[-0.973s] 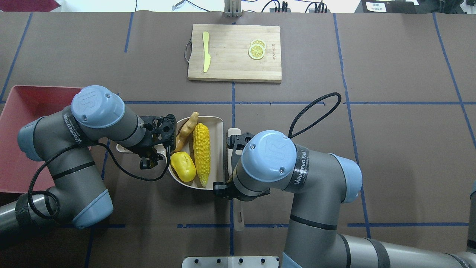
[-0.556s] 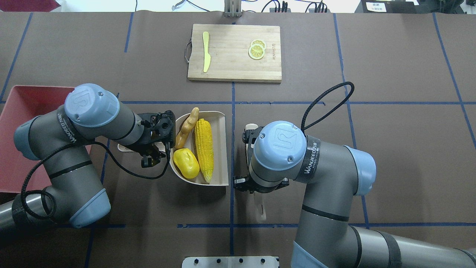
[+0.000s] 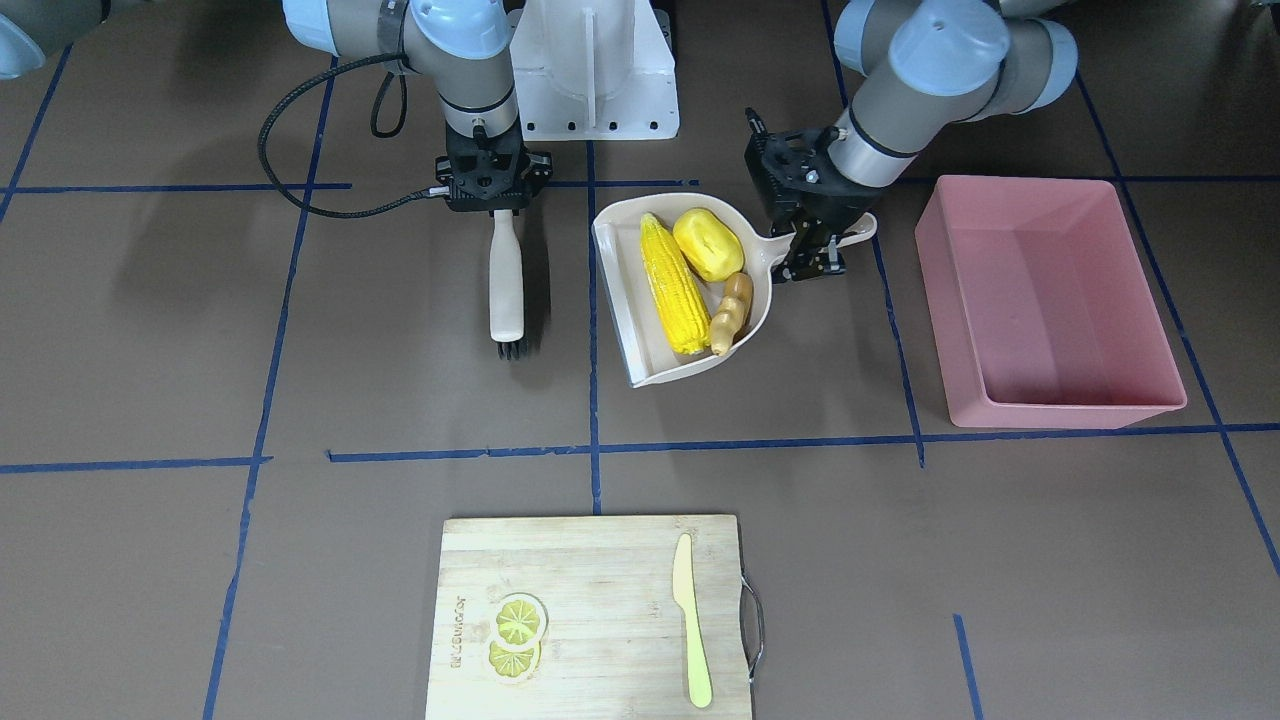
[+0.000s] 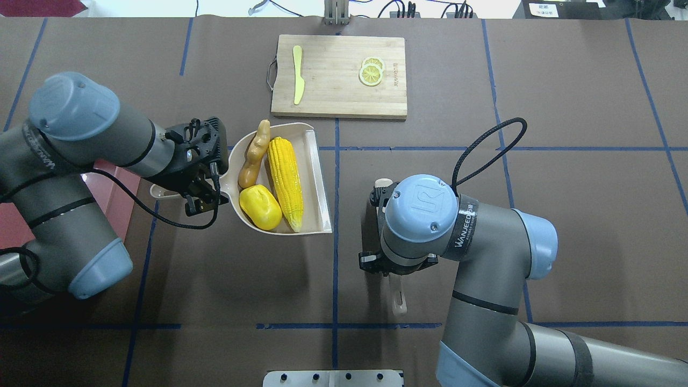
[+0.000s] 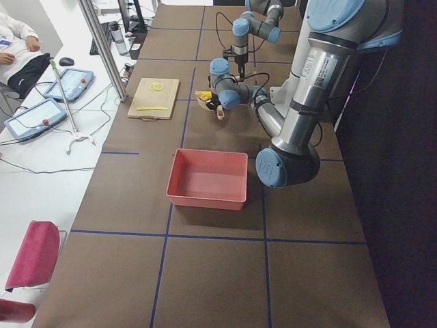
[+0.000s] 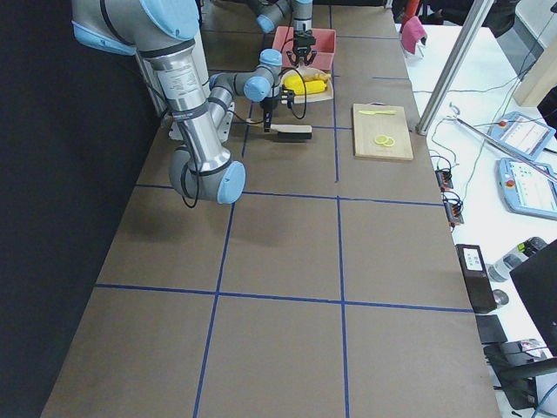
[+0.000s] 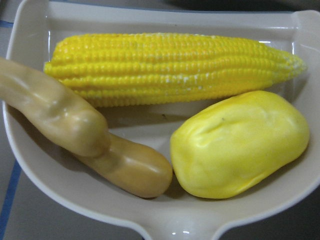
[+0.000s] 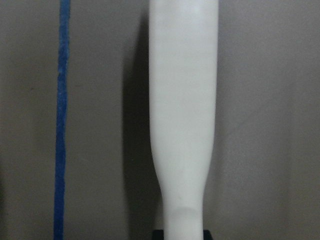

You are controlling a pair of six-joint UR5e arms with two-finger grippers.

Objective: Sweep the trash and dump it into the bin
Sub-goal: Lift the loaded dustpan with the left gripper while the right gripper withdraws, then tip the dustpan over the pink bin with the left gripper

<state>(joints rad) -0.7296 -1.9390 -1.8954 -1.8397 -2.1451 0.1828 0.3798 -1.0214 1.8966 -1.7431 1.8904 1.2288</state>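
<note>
Bin: we've got the pink bin (image 3: pixel 1050 415) at the right of the front-facing frame. Nothing is in it yet, and it sits near the pan's handle end.
Cutting board: the cutting board (image 3: pixel 600 580) is at bottom centre, carrying lemon slices (image 3: pixel 518 635) and a pale knife (image 3: pixel 690 620). None of that is ours to sweep.
Dustpan: the beige dustpan (image 3: pixel 630 300) is centre frame, and the left gripper (image 3: pixel 815 258) is pinching its handle.
Brush: the brush (image 3: pixel 506 280) is left of the pan, well apart from it, with the right gripper (image 3: pixel 492 205) clamped on its handle.
Corn cob: the corn cob (image 3: pixel 672 285) lies crosswise in the pan, nearest the open lip.
Potato lump: the potato lump (image 3: pixel 708 244) is tucked at the handle end, against the ginger.
Ginger root: the ginger root (image 3: pixel 732 310) lies along the curved wall, and from overhead its tip seems to ride over the rim.
Risk: we reckon the carry is the danger. Tip toward the lip too early and the corn rolls onto the table. The overhanging ginger could drop short of the bin. A pinch on that thin handle may let the loaded pan twist.
Writing: we read "WANJEED" on the right arm's band (image 4: pixel 459 236) and a UR logo on its blue cap (image 4: pixel 422 199). The board's engraving is too small to read.
</note>
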